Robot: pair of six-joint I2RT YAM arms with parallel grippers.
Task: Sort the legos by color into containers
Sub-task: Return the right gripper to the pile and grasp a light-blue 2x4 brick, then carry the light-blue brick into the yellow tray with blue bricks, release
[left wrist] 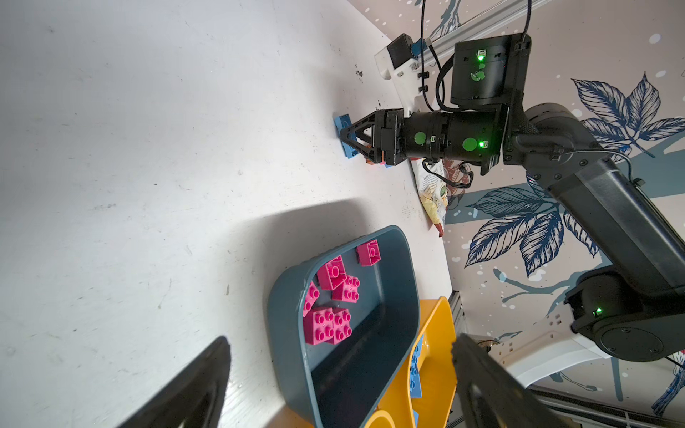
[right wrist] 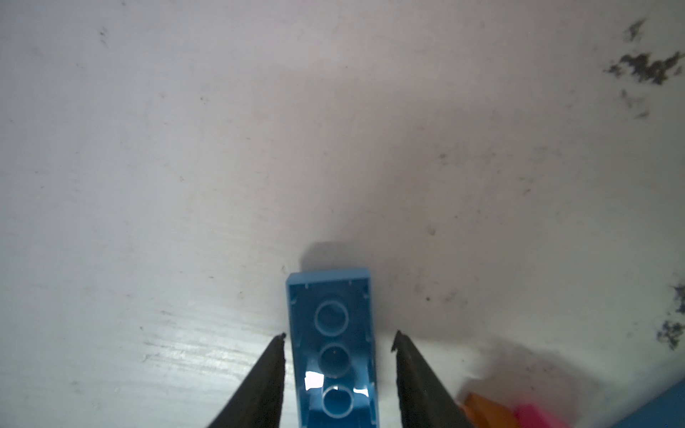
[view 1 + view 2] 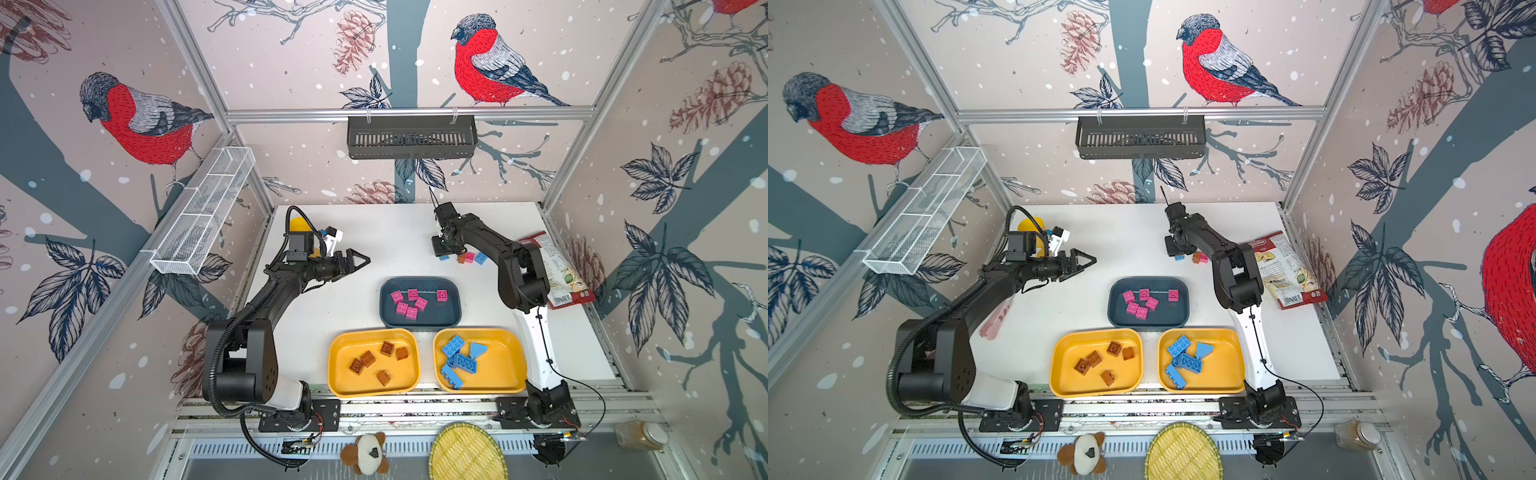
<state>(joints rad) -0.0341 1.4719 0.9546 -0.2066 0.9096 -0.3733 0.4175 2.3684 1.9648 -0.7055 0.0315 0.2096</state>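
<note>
Blue brick [image 2: 333,318], hollow side up, is being straddled in the bench's [image 3: 374,232] far half by the right gripper [image 2: 340,335]. Its jaws are seemingly unclamped, gaps showing. It is probably being lined up for the yellow tray [image 3: 498,370] of blues at the near edge. Left gripper [image 3: 360,261] is being held agape, idle.

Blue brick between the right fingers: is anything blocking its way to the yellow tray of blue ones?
Only the dark teal tray, whose right end lies roughly on the straight line to the yellow tray. It is shallow; lifting the blue brick should clear it.
</note>
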